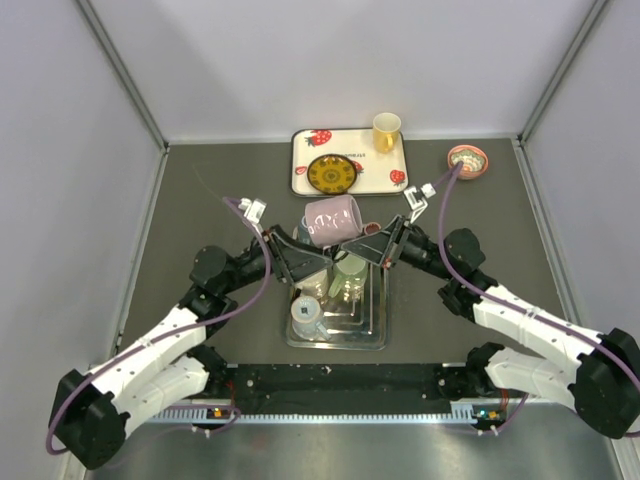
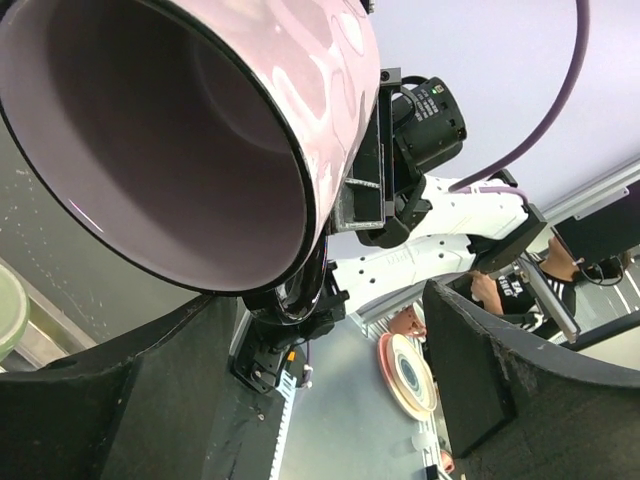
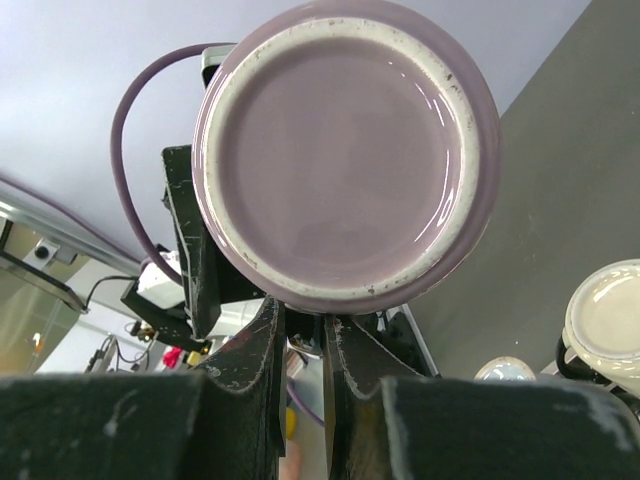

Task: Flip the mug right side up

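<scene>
A pale pink mug (image 1: 332, 220) hangs in the air on its side above the rack. Its mouth (image 2: 150, 130) faces the left wrist camera and its base (image 3: 345, 150) faces the right wrist camera. My right gripper (image 3: 305, 335) is shut on the mug's dark handle (image 2: 300, 290), just below the base. My left gripper (image 2: 310, 400) stands open on the mouth side. Its fingers (image 2: 520, 390) are spread wide and hold nothing. In the top view the left gripper (image 1: 298, 250) and right gripper (image 1: 368, 243) flank the mug from below.
Directly under the mug, a metal dish rack (image 1: 372, 335) holds a green cup (image 1: 350, 272) and pale mugs (image 1: 305, 312). At the back, a strawberry tray (image 1: 385, 178) carries a yellow cup (image 1: 386, 130) and a patterned plate (image 1: 333, 173). A pink bowl (image 1: 467, 159) sits back right.
</scene>
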